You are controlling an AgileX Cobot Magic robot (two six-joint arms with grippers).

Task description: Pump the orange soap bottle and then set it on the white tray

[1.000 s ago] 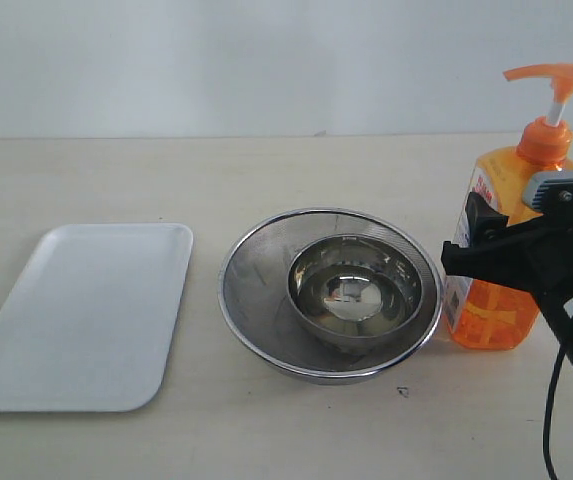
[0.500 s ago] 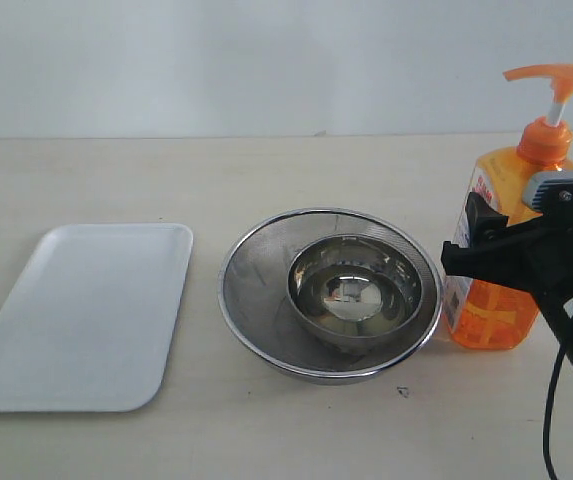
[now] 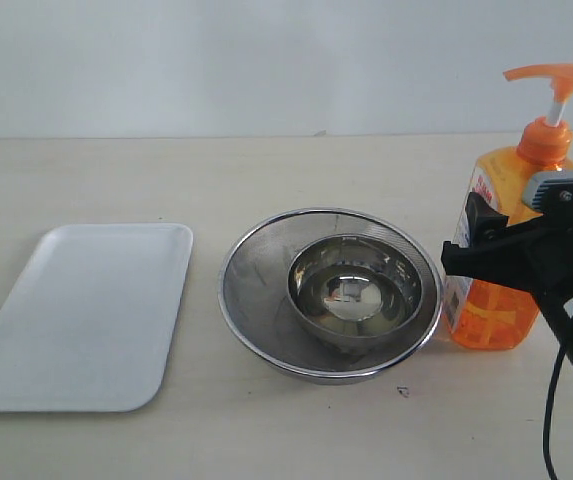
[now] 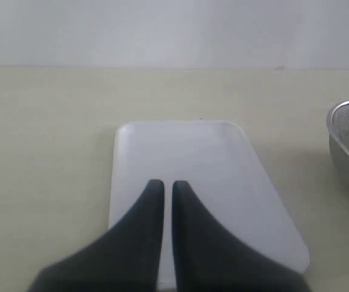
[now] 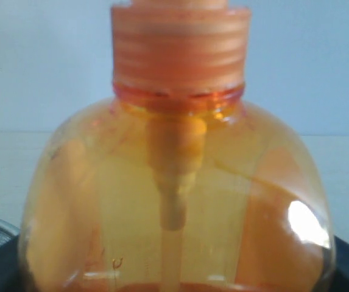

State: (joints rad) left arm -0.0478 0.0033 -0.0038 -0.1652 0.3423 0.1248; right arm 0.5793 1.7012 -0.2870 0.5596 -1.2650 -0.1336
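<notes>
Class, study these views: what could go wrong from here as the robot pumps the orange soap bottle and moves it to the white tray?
1. The pump head stands high above where the fingers of the right gripper flank the orange soap bottle; pressing it might tip the bottle.
2. The steel strainer and bowl stand between bottle and white tray; a low carry might clip them.

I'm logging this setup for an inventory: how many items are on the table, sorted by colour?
Orange: 1, the orange soap bottle
White: 1, the white tray
Steel: 2, the steel strainer and the steel bowl sitting inside it
Total: 4
</notes>
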